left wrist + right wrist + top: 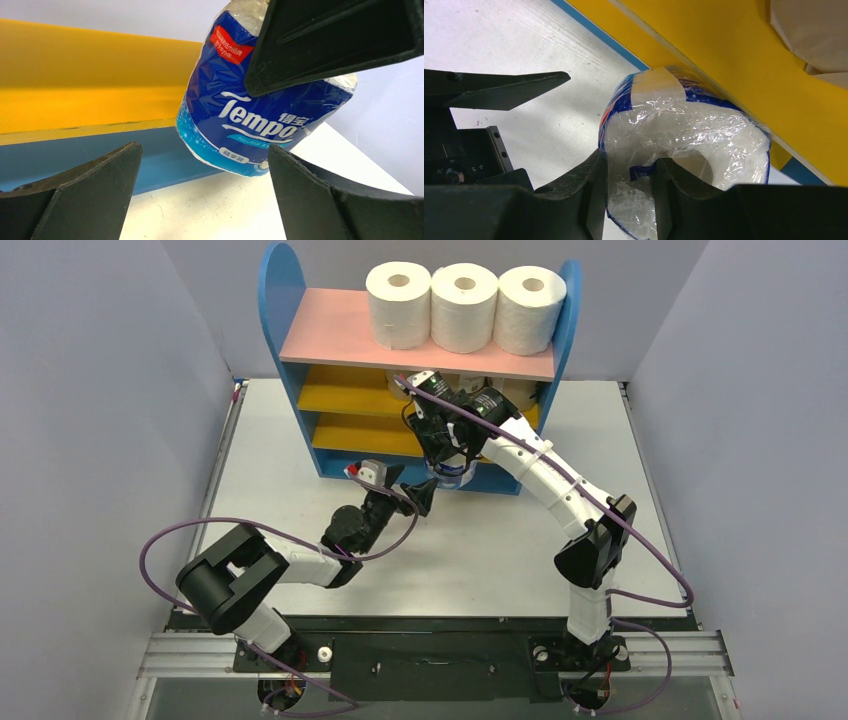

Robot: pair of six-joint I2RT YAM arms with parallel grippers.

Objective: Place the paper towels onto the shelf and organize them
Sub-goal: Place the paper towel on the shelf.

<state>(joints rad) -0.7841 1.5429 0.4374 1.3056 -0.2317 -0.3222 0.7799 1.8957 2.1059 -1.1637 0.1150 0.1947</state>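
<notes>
Blue-wrapped roll [240, 115]: hangs tilted, apparently off the worktop [480, 550], just in front of the shelf [330, 335] at its blue base and lowest yellow board [75, 90]. Right hand [631, 175] is clamped on the roll's upper end, crumpling the wrapper. Left hand [205, 190] is spread wide and empty, just beside the roll. Recommendation: lift the roll above the board's front edge, level it, slide it fully in, then release.

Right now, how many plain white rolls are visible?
3, side by side on the pink top board: left roll, middle roll, right roll by the blue side panel. The right arm may hide others.
</notes>
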